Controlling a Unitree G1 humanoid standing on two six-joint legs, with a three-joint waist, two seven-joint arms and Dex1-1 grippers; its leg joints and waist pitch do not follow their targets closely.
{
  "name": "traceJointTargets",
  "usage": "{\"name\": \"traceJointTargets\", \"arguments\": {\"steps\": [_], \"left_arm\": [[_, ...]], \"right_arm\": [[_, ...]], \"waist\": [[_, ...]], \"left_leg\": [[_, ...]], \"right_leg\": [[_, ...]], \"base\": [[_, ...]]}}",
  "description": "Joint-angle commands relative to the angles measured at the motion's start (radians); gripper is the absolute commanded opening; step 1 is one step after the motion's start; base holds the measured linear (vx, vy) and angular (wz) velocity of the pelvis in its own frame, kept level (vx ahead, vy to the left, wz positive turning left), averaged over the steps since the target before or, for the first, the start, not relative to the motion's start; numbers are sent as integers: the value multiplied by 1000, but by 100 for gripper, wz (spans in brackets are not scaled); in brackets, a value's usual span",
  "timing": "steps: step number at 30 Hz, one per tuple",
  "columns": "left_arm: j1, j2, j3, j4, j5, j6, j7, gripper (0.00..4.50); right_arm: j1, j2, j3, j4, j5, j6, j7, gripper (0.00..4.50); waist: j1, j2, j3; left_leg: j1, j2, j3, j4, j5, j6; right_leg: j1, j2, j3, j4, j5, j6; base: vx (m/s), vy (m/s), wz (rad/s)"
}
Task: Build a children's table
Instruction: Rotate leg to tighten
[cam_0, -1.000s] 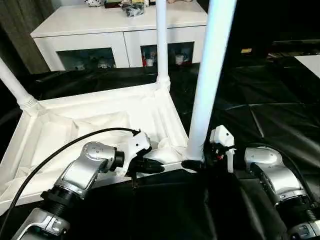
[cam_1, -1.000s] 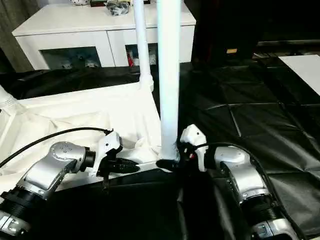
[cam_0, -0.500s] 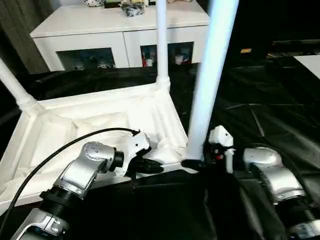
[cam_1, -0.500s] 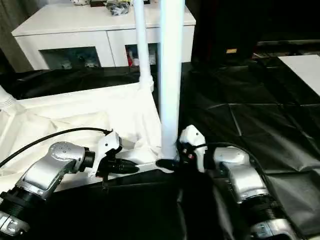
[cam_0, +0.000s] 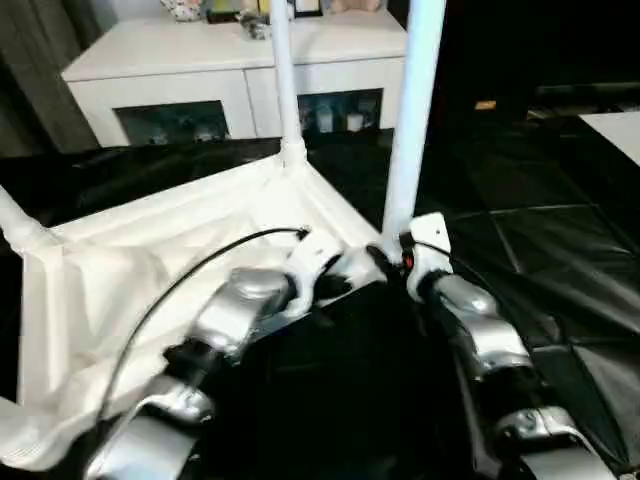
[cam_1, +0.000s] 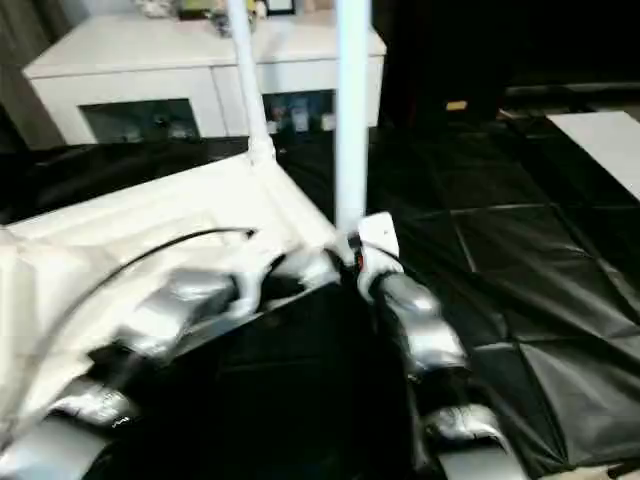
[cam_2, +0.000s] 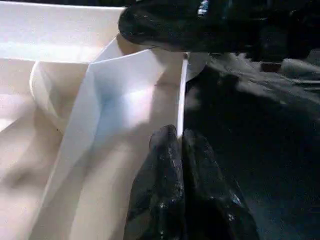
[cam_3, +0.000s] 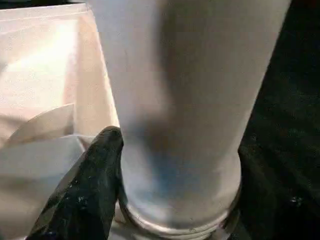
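The table lies upside down before me on the sheet, its legs standing up. My left gripper rests at its near right corner rim, and my right gripper sits at the foot of the near leg, just right of the left. The cabinet stands behind the table.

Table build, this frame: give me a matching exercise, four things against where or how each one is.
1 left gripper
2 right gripper
3 cabinet
4 tabletop

a behind the table, glass doors
b around the near leg's base
c upside down, ribs up
d shut, at the tabletop's edge

Pairs: 1-d, 2-b, 3-a, 4-c
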Motion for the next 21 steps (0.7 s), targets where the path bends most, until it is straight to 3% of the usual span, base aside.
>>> {"name": "traceJointTargets", "arguments": {"steps": [1, 5, 6, 9, 11, 17, 19, 21], "left_arm": [[-1, 11, 55, 53, 18, -10, 122, 0], [21, 32, 26, 18, 15, -13, 38, 0], [21, 33, 26, 18, 15, -14, 36, 0], [39, 52, 8, -7, 15, -16, -20, 0], [71, 88, -20, -63, 5, -16, -112, 0], [120, 162, -59, -157, -20, -38, -262, 0], [154, 211, -72, -221, -53, -55, -372, 0], [178, 246, -80, -277, -86, -45, -451, 0]], "right_arm": [[23, 28, 58, 34, -22, 11, 39, 274], [35, 39, 49, -6, 20, -42, 127, 274], [34, 39, 48, -6, 21, -44, 128, 330], [31, 22, 34, -13, 35, -57, 156, 350], [31, -15, 31, -43, 79, -42, 280, 380], [74, -131, 92, -138, 112, -22, 557, 380], [110, -203, 118, -198, 128, -34, 693, 380], [126, -236, 122, -221, 136, -38, 748, 380]], "waist": [[-3, -16, -58], [-3, -18, -58], [-4, -17, -58], [-6, -17, -60], [-9, -17, -61], [-10, -11, -61], [-3, -11, -62], [-1, -8, -62]], "left_leg": [[17, 45, -26, -82, -209, 32], [13, 46, -28, -83, -214, 49], [11, 47, -28, -83, -207, 53], [7, 47, -27, -80, -180, 68], [4, 48, -30, -80, -175, 81], [9, 52, -26, -76, -160, 100], [8, 55, -27, -75, -152, 106], [12, 57, -26, -75, -153, 111]], "right_leg": [[38, -54, 35, -82, -213, -213], [42, -57, 35, -83, -225, -205], [42, -56, 34, -82, -219, -206], [43, -55, 34, -76, -169, -221], [51, -58, 32, -73, -152, -228], [45, -52, 32, -68, -98, -263], [50, -53, 33, -62, -68, -267], [46, -52, 32, -61, -59, -277]], "base": [[0, 0, 0], [0, 0, 0], [0, 0, 0], [0, 0, 0], [0, 0, 0], [0, 0, 0], [0, 0, 0], [0, 0, 0]]}}
